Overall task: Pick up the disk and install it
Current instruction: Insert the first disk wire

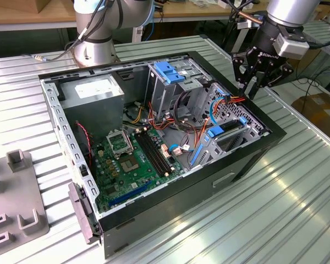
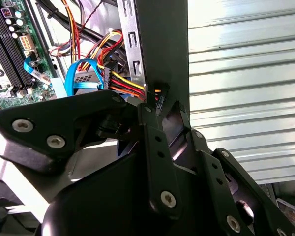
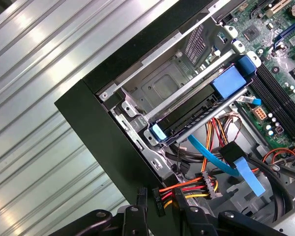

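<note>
The gripper hangs above the side of the open computer case on the exterior view's right, over the rim and just outside the drive cage. In the second wrist view its fingers stand a narrow gap apart with a black cable connector loose between them, so the jaws are slightly open and grip nothing.

The disk lies in the first wrist view as a dark slab inside the cage, under the metal bar that carries the blue latch, with 1 blue rail end showing at the cage mouth. Judging from this, the pick-up and the insertion look done and the disk sits in its bay. Whether it is pushed fully home, or joined to the loose cables nearby, cannot be told.
</note>
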You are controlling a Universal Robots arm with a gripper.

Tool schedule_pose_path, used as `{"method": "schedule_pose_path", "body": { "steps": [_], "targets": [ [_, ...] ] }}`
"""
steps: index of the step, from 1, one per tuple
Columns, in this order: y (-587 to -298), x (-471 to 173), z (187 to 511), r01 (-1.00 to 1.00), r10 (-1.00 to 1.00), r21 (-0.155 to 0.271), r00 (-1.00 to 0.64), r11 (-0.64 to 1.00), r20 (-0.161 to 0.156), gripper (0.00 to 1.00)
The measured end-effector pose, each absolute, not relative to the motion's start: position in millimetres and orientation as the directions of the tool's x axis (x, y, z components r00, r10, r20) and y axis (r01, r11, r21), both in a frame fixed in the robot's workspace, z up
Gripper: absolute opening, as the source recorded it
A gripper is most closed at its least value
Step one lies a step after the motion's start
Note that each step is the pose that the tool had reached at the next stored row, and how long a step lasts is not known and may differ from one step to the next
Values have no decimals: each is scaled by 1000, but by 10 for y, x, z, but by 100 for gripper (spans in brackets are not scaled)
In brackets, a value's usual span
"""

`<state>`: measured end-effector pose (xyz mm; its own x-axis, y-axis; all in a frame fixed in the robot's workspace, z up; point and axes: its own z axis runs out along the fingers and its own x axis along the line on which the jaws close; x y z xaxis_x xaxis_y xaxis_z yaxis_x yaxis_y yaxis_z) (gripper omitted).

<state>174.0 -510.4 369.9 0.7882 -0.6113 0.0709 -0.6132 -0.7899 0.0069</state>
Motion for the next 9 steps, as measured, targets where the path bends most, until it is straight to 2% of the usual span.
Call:
{"method": "schedule_pose_path", "body": {
  "steps": [9],
  "targets": [
    [-5105,1740,3690,-547,-545,7,835,-837,71,34]
  ]
}}
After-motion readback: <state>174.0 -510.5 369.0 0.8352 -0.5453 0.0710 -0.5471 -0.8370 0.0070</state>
